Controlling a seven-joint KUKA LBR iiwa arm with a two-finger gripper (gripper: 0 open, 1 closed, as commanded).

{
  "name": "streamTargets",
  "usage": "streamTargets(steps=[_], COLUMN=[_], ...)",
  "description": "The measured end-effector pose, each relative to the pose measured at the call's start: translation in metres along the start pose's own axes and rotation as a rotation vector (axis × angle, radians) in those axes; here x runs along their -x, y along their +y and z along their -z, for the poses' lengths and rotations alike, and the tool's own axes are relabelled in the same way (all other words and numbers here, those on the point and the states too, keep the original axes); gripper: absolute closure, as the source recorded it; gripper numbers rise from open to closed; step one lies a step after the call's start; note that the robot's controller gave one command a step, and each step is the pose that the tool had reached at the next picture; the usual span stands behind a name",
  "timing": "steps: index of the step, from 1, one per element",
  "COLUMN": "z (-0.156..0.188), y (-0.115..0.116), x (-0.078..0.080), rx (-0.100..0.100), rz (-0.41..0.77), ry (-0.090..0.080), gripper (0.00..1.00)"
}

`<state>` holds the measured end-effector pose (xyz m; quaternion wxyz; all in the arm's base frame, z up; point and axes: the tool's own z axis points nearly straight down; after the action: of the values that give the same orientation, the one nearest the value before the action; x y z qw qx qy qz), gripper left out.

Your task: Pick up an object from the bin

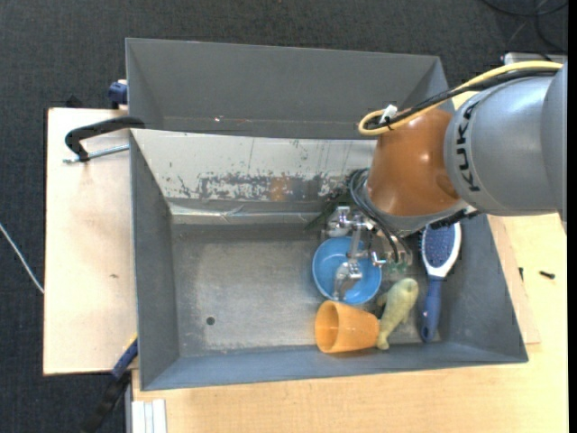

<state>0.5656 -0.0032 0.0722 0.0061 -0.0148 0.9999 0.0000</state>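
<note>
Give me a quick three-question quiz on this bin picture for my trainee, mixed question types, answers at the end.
1. Which thing is the gripper over?
A) orange cup
B) blue bowl
C) hairbrush
2. True or false: the orange cup lies on its side, close to the bin wall at the bottom of the view.
3. Fill in: the blue-and-white hairbrush lies at the bin's ____ side in this view.
Key: 1 B; 2 true; 3 right.
</note>
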Motion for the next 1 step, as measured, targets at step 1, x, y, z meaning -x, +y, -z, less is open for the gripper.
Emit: streamTargets(steps=[1], z=[0.0054], y=[0.0002], x=[0.0051], rx=[-0.001], rz=[0.002], ry=[-0.022], gripper=[1.0])
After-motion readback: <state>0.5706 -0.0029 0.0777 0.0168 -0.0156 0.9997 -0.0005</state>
